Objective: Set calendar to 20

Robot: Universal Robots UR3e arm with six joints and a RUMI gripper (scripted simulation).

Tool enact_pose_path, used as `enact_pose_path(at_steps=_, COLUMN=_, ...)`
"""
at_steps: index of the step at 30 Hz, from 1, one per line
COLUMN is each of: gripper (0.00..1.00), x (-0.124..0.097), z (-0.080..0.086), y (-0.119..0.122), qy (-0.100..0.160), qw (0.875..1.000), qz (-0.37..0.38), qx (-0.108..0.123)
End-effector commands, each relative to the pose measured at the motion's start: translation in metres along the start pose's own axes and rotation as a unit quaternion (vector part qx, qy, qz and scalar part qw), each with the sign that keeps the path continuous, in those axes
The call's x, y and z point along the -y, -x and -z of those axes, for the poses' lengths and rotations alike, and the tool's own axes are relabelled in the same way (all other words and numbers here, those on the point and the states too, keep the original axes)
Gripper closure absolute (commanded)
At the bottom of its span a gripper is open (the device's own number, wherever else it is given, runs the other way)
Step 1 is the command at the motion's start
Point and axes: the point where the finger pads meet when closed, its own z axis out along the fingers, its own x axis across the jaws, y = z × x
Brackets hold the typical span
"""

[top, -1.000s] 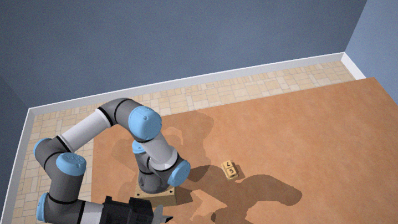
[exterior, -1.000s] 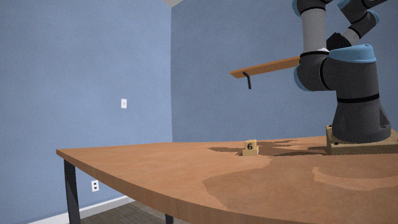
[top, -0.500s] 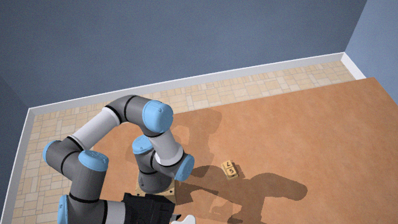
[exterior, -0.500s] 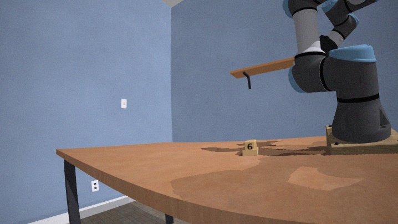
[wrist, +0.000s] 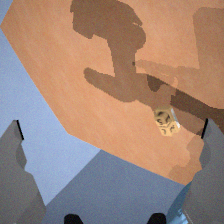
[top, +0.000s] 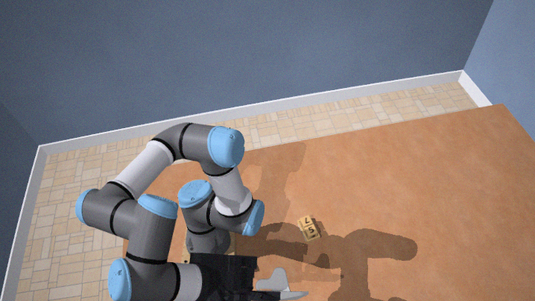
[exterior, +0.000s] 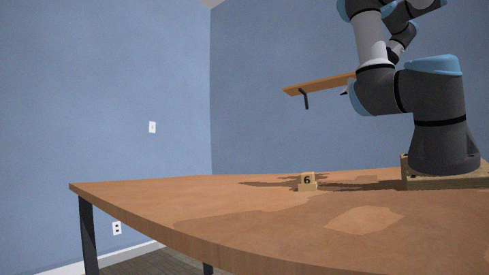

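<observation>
The small wooden calendar (top: pixel 308 228) sits on the brown table, with two digit cubes in its tray. From above their top faces read 7 and 5. In the exterior view it (exterior: pixel 306 182) shows a 6 on the near cube end. In the wrist view it (wrist: pixel 166 121) is small and far below, right of centre. My gripper (top: pixel 280 288) is high above the table at the lower edge of the top view, far from the calendar. Its fingers stand wide open with nothing between them.
The arm's base stands on a wooden block (exterior: pixel 444 178) at the table's right in the exterior view. A wooden shelf (exterior: pixel 319 84) with a black bracket hangs on the back wall. The table edge (exterior: pixel 143 218) and a leg (exterior: pixel 87 235) are at the left.
</observation>
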Motion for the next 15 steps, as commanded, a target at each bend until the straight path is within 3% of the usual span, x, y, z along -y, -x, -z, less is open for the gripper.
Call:
enact_pose_path(at_steps=1, gripper=0.00, x=-0.011, z=-0.016, y=0.001, qy=0.005, qw=0.996, qz=0.077, qx=-0.041)
enact_pose_path(at_steps=11, gripper=0.00, x=-0.030, z=-0.039, y=0.003, qy=0.022, qw=0.980, qz=0.174, qx=-0.092)
enact_pose_path(at_steps=14, gripper=0.00, x=-0.031, z=-0.041, y=0.003, qy=0.023, qw=0.978, qz=0.181, qx=-0.096)
enact_pose_path(at_steps=15, gripper=0.00, x=-0.036, z=-0.046, y=0.003, qy=0.028, qw=0.972, qz=0.205, qx=-0.108)
